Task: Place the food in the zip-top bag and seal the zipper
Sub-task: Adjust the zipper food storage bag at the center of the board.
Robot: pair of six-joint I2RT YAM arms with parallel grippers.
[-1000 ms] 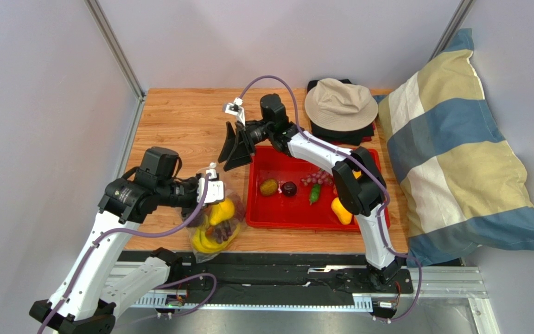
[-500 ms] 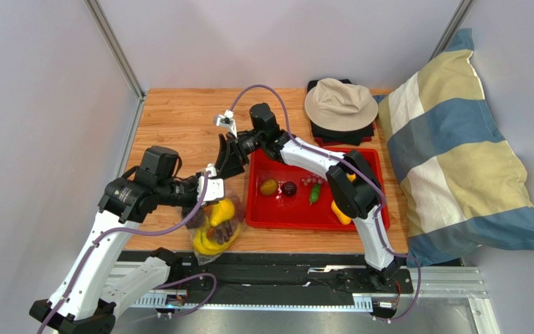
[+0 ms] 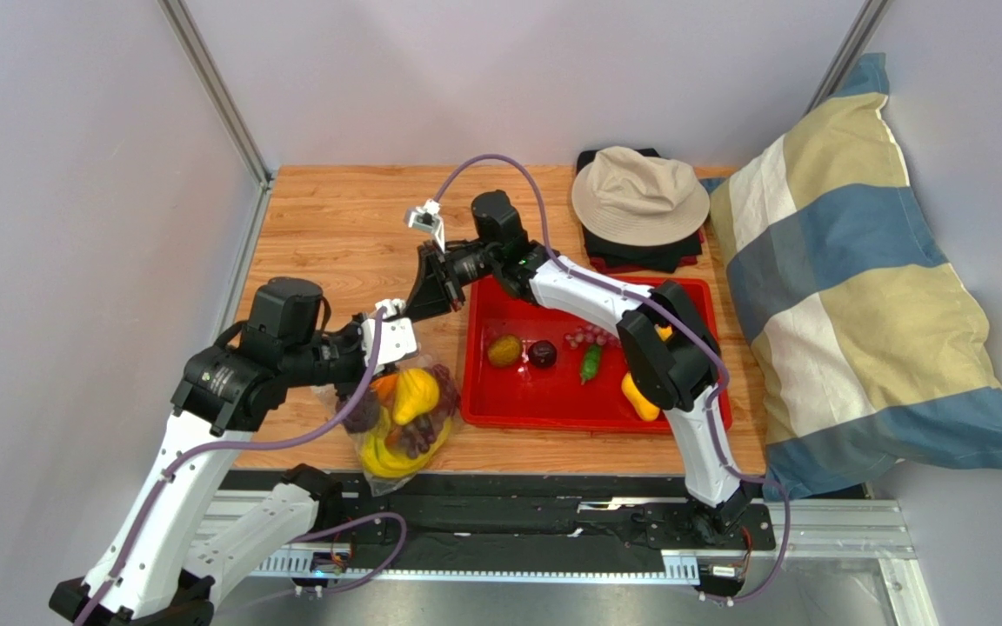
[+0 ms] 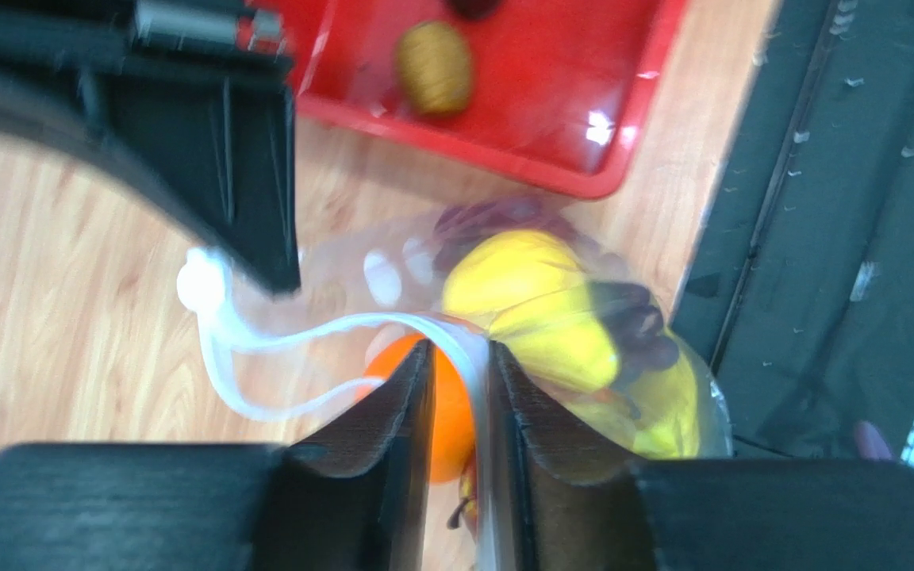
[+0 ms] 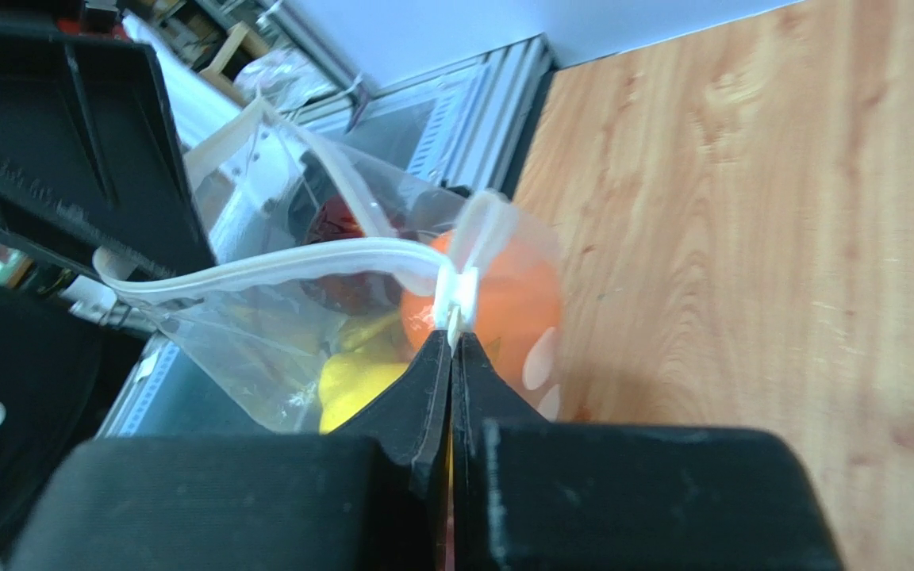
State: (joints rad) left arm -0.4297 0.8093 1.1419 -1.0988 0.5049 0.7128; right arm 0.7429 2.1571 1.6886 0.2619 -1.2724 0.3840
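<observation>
At the near-left edge of the wooden table, just left of the red tray, the zip-top bag lies loaded with fruit. Through its clear dotted film an orange, a yellow round fruit, dark grapes and a banana bunch are visible.

The zipper is lifted off the table as a white strip sagging between the two claws. The right gripper has its fingers pressed fully together on a fold of that strip, directly above the orange. The left gripper stands with a narrow gap; the strip runs into that gap, and the orange shows through beside it. Whether its pads press the strip cannot be told.

Obstructions: the two claws are close together over the bag mouth, and each blocks the upper left of the other's wrist view. The right arm reaches across the far-left corner of the tray.

Surroundings: in the tray lie a brownish-yellow fruit, a dark plum, pale grapes, a small green piece and a yellow piece. Beyond the tray a beige hat rests on dark folded cloth. A striped pillow lies at the table's right side.
</observation>
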